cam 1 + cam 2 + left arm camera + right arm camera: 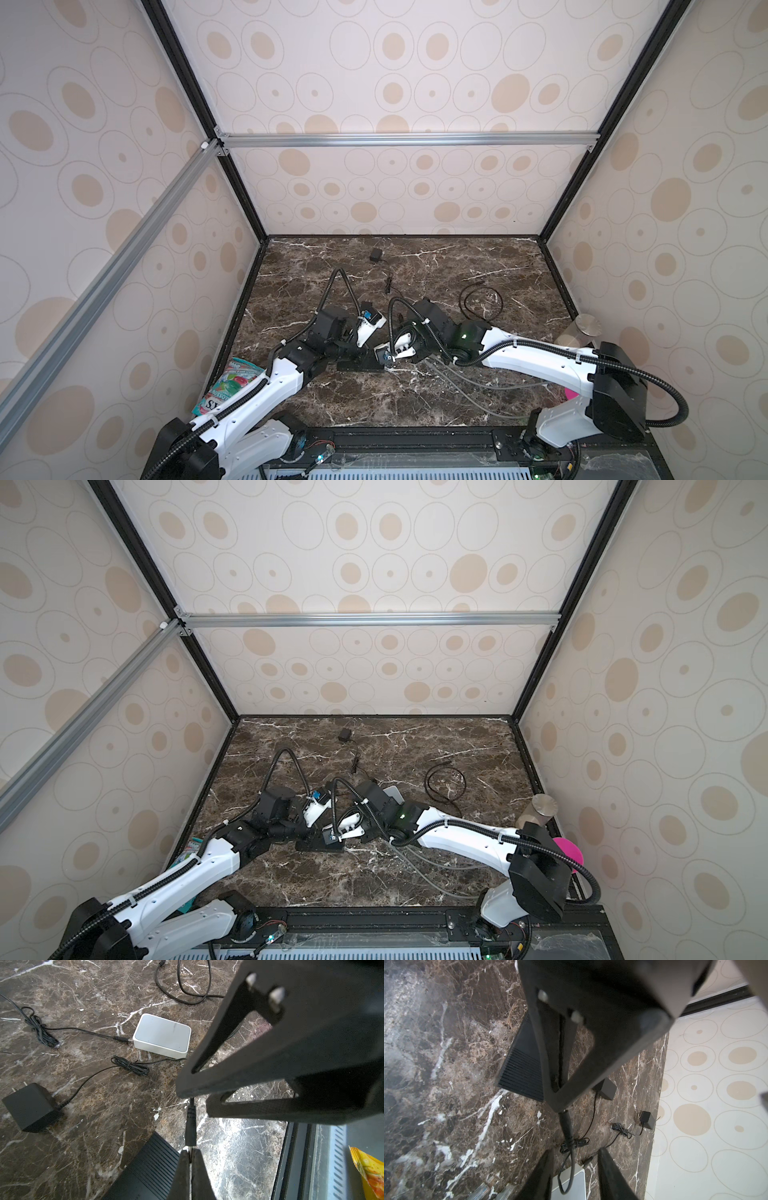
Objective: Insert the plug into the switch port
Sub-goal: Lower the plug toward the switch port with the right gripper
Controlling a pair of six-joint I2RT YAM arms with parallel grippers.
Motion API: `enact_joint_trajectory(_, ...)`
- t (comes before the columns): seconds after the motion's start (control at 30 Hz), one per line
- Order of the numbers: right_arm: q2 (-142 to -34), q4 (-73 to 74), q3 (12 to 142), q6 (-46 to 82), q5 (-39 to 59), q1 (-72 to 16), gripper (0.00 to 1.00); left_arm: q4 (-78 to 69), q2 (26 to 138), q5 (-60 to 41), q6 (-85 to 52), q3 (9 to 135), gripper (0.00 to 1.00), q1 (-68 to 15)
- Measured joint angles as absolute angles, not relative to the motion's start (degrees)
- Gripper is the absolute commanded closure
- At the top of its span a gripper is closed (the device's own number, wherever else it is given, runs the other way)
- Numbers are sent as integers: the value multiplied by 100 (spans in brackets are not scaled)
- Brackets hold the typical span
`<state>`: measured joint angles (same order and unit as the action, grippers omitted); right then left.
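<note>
Left wrist: left pincer [190, 1151] pinches plug [190, 1124]; right pincer [194, 1100] straddles cord [572, 1163].

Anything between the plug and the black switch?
No loose object. But the left gripper is shut on the metal tip of the plug, covering the end that must enter the black switch. The right gripper straddles the cable, open. Port not visible.

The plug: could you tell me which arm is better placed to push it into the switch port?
Right, probably. The left tool is shut on the metal tip of the plug, the end that must go in; the right tool stands open astride its cable, ready to grip the body.
</note>
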<state>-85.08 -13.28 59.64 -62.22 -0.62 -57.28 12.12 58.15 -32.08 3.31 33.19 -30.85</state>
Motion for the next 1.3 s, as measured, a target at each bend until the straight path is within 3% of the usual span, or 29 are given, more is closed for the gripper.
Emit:
enact_joint_trajectory(0.47, -8696, -1389, 6112, -6263, 38, -5723, 76, 1299, 5811, -3183, 353, 3319, 100, -3052)
enact_joint_trajectory(0.8, -8405, -1044, 5754, -6230, 137, -5723, 73, 1280, 5688, -3479, 349, 3319, 100, -3039)
enact_joint_trajectory(0.93, -7915, -803, 5264, -6200, 128, -5723, 66, 1275, 5697, -3592, 349, 3319, 100, -3039)
enact_joint_trajectory(1.3, -7572, -720, 5072, -6243, 117, -5723, 67, 1275, 5927, -3927, 340, 3334, 100, -3039)
